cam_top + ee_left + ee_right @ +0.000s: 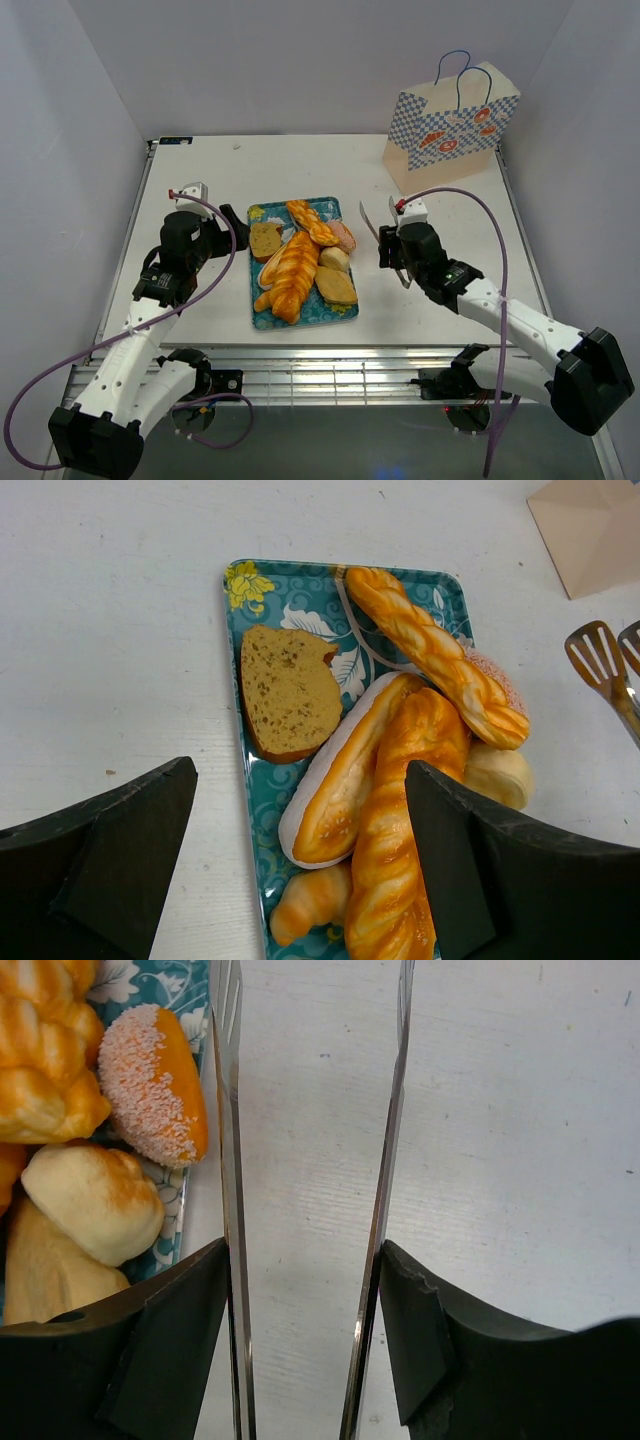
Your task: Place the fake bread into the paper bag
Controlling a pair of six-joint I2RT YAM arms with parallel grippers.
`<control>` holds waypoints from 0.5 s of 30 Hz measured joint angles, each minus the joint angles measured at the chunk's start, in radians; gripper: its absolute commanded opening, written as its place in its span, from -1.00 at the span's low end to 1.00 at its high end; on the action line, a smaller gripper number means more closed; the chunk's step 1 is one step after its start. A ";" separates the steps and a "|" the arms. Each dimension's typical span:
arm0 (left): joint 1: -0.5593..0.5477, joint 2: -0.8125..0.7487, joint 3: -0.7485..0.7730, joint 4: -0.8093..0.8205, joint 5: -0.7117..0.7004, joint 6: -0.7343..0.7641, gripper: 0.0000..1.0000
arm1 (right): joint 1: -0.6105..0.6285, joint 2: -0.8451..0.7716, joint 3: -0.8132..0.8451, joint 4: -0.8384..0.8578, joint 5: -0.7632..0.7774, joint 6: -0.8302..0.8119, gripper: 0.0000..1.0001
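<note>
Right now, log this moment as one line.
left gripper open, empty | right gripper holding metal tongs beside tray | fake bread on tray | paper bag upright, far right

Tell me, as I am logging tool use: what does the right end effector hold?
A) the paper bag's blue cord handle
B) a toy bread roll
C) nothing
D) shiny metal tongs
D: the right wrist view shows the right end effector gripping both arms of the shiny metal tongs.
</note>
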 measured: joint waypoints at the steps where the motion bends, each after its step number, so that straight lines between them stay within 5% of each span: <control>1: 0.000 0.002 0.000 0.000 0.000 0.000 0.91 | 0.002 -0.026 0.000 -0.014 -0.020 -0.013 0.28; 15: 0.000 0.014 0.000 0.000 0.000 0.000 0.91 | 0.210 -0.182 0.080 -0.169 -0.162 -0.192 0.25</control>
